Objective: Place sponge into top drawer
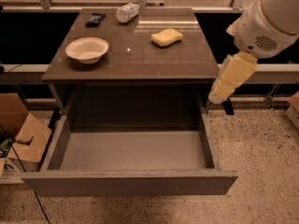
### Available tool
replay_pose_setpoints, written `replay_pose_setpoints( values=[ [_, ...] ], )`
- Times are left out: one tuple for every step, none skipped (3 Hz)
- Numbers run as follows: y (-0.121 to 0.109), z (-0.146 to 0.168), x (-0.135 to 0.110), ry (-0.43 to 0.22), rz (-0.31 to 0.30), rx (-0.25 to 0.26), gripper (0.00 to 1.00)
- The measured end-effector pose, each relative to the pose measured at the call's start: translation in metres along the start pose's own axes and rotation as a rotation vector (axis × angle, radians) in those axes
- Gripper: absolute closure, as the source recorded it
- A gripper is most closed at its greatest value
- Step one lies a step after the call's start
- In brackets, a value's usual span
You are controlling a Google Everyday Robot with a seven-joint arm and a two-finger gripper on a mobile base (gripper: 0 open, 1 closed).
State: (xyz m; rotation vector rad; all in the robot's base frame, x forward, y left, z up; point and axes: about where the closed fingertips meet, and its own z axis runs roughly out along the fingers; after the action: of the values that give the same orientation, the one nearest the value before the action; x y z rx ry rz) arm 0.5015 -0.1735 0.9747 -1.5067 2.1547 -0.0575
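One soft yellow foam sponge point(167, 37) on brown desk point(140, 62), up-left of pale jaws, opening untellable; grey-brown top drawer point(131, 183) below-left.

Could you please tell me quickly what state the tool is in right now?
Tool: right of the table, open or closed cannot be told; the sponge lies on the table, not held.

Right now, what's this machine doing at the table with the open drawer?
A one-armed robot is at work here. The sponge lies untouched on the table, right of a white bowl. The top drawer stands pulled open, not yet holding it. The gripper hangs beside the table's right edge, apart from the sponge.
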Motion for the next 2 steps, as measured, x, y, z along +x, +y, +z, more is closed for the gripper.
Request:
replay_pose_setpoints(
  values=[
    [-0.024, 0.022, -0.019, -0.090, 0.027, -0.030, 0.00],
    [-0.045, 0.039, -0.030, -0.145, 0.029, -0.067, 0.00]
  ],
)
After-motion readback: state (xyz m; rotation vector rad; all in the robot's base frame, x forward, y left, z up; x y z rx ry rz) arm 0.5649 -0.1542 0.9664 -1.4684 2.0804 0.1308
